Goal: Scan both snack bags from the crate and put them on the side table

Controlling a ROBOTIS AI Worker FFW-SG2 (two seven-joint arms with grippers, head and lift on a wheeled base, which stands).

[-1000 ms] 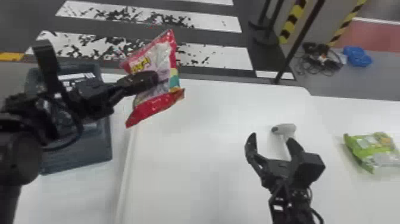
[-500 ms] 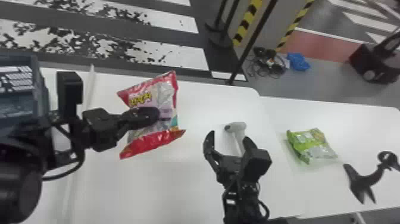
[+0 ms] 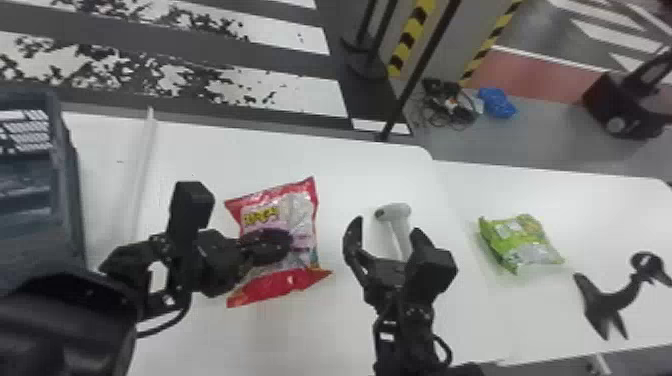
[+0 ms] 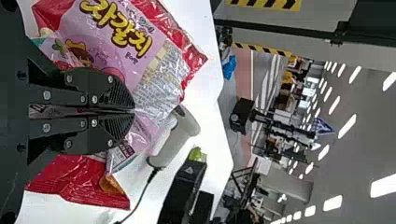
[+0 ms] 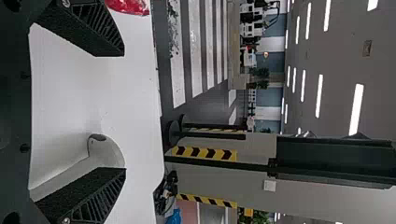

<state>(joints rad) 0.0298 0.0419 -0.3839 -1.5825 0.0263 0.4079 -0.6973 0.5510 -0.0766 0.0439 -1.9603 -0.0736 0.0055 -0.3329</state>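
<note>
Head view, left fingers [image 3: 270, 245] clamped on 1 red snack bag [image 3: 301, 220] with yellow lettering [image 3: 261, 216], 2 right fingers [image 3: 353, 237] apart.

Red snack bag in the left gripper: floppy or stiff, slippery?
Probably floppy: the red snack bag has thin film that creases and spreads to both sides of the left gripper. Maybe slippery too, since the film looks glossy. Its flat end seams would likely flap if it's swung fast.

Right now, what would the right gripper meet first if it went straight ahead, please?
The right gripper would probably pass over the white scanner, though its height above the table is unclear, so it might meet it.
</note>
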